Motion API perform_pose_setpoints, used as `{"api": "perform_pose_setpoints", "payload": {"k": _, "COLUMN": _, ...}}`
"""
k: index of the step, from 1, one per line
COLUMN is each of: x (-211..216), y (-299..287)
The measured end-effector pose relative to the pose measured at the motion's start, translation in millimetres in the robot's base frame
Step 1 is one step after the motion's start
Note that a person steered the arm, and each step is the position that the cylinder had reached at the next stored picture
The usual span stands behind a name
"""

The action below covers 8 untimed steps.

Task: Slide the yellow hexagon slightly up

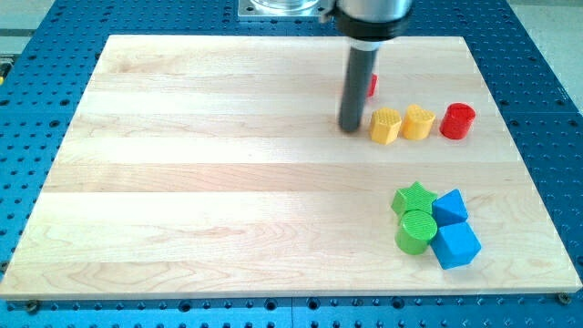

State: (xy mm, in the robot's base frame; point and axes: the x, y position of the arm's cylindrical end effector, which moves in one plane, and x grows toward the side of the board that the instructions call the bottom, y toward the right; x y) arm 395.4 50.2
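Yellow is the colour to watch: the yellow hexagon [385, 126] sits on the wooden counter [228, 182] toward the view's upper right. Touching the hexagon's right side is a second yellow block [418, 121], its shape unclear, and beyond that, apart, a red cylinder [457, 120]. No claw exists here, so nothing opens or closes; my tip [350, 128] stands just left of the hexagon, level with it. To send the hexagon up, I judge the tip must first get below it. A red block [372, 85] peeks out above the hexagon, behind the rod.
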Motion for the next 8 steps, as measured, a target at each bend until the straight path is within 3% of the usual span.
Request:
{"api": "perform_pose_setpoints", "payload": {"k": 1, "x": 78.5, "y": -35.1}}
{"api": "perform_pose_setpoints", "payload": {"k": 2, "x": 93.7, "y": 4.2}}
{"api": "perform_pose_setpoints", "payload": {"k": 8, "x": 38.3, "y": 65.9}}
